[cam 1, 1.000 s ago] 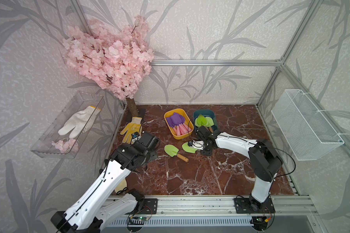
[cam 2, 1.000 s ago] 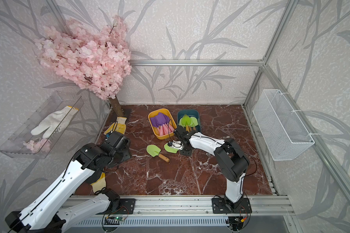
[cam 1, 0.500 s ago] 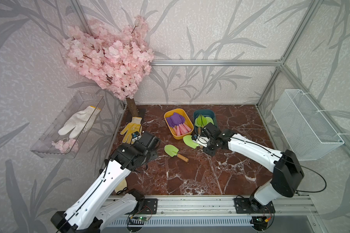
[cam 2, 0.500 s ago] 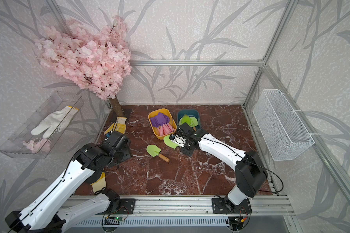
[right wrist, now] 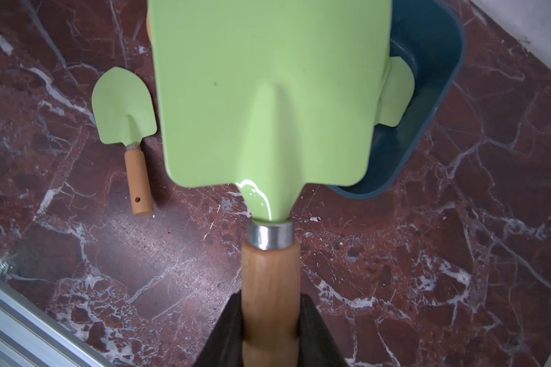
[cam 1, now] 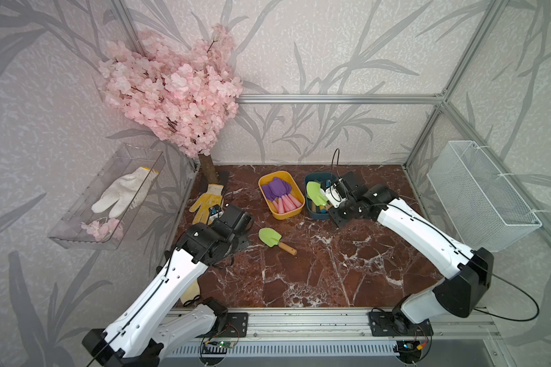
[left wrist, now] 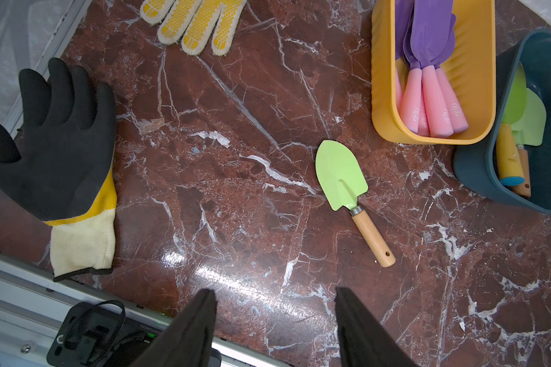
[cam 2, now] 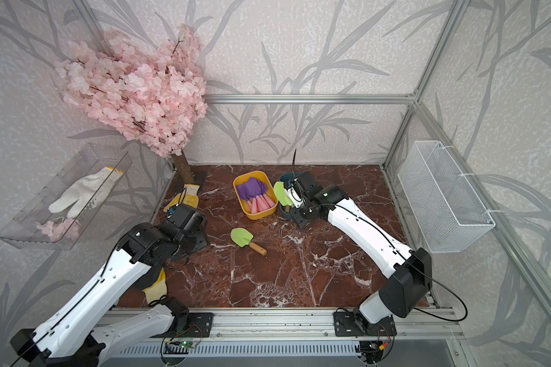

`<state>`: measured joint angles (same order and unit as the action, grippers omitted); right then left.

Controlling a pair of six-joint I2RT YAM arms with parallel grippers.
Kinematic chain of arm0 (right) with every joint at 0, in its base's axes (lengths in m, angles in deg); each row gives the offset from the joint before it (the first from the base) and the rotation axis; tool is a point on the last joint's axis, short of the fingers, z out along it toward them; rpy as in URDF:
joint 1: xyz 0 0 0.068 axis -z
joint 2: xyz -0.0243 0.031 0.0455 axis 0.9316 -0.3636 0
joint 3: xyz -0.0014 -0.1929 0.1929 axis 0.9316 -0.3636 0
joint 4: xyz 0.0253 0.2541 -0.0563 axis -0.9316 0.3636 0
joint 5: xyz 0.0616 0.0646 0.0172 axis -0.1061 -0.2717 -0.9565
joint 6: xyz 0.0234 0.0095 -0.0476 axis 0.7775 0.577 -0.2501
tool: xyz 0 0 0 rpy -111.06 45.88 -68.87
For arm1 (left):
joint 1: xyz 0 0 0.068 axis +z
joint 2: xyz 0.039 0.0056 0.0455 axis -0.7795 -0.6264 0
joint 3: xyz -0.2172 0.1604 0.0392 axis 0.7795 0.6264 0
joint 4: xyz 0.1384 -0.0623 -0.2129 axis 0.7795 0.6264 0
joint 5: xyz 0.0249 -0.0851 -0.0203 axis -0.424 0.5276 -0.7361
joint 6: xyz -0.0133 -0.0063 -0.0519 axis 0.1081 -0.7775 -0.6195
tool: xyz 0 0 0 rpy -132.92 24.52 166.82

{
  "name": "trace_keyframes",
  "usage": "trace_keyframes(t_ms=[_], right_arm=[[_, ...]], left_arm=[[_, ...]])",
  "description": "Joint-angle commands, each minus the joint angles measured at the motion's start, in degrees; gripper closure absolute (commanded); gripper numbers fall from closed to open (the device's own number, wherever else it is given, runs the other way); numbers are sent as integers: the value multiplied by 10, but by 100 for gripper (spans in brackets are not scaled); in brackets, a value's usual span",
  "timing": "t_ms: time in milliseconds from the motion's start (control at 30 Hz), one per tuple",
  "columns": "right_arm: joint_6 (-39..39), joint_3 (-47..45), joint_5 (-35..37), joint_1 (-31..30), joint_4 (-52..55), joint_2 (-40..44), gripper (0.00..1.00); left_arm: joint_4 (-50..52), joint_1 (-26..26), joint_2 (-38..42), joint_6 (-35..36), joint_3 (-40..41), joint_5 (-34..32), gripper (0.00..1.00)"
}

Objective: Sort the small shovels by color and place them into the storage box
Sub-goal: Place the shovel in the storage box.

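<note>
One green shovel (right wrist: 269, 105) sits clamped between right jaws.

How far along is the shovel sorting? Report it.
Done: purple shovels lie in the yellow tub, some green ones in the teal tub. In hand: the right gripper holds a light green shovel by its handle over the teal tub. Left: one loose green shovel on the marble; left gripper open.

You saw a glossy-bladed shovel (right wrist: 268, 111), its handle smooth wood, collar shiny metal; a polished marble-look surface (left wrist: 236, 206); a matt plastic yellow tub (left wrist: 383, 95).
</note>
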<state>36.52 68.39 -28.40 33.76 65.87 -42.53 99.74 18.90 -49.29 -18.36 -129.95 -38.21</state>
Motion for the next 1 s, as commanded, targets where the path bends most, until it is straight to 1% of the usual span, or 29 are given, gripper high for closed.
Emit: trace_keyframes(t_ms=[0,133,233,367,633,867,967], right_arm=[[92,69,5,14,82,-59,97],[135,188,-13,27,176,-160,100],[156,249,-7,35,221,-219,100],[177,291,14,49,244,-270,100],[200,348,10,83,249,-348,100],[208,472,5,96,300,-445,100],[213,506,0,101,308,-474,100]], left_arm=[[-2,-2,-5,7,-18,-5,37],[-1,-2,-11,8,-20,-4,37],[0,-2,-12,7,-20,-3,37],[4,-2,-11,7,-20,-3,37],[7,-2,-12,10,-21,-5,37],[12,-1,-11,14,-22,-9,37],[13,-1,-11,14,-24,-9,37]])
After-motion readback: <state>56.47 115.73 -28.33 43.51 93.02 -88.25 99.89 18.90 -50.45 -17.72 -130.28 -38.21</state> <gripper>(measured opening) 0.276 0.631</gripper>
